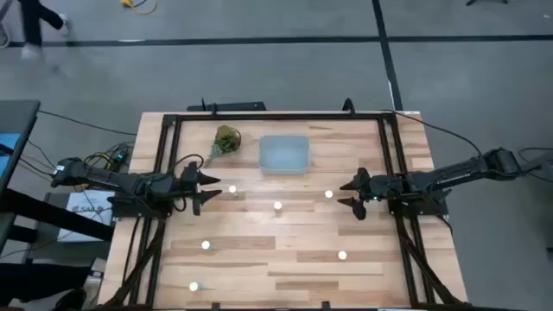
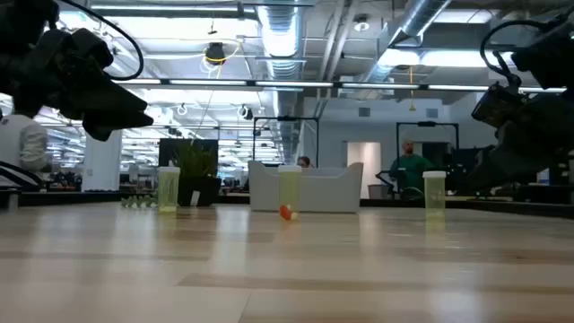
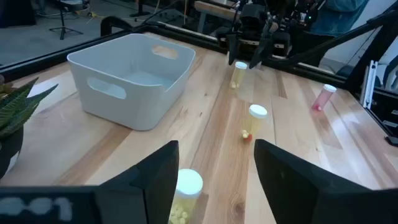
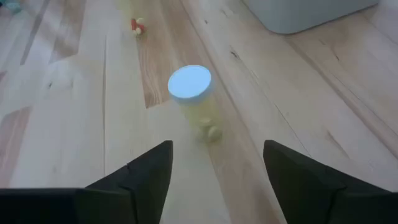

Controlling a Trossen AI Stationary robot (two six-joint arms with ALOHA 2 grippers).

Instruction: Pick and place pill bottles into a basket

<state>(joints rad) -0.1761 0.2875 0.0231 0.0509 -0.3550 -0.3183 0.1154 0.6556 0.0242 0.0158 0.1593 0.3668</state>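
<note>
Several pill bottles with white caps stand upright on the wooden table: one [image 1: 232, 189] just in front of my left gripper, one in the middle [image 1: 277, 206], one [image 1: 328, 194] in front of my right gripper, others nearer the front [image 1: 206, 245] [image 1: 342, 255] [image 1: 193, 286]. The pale basket [image 1: 283, 154] stands at the far middle and holds nothing that shows. My left gripper [image 1: 207, 186] is open, its fingers above and just short of the near bottle [image 3: 188, 183], apart from it. My right gripper [image 1: 348, 197] is open, facing its bottle [image 4: 190, 85].
A green plant in a dark pot stands left of the basket. Something small and orange-red lies inside the middle bottle, at its bottom. A dark frame [image 1: 276, 117] runs round the table's far and side edges. People show in the room beyond.
</note>
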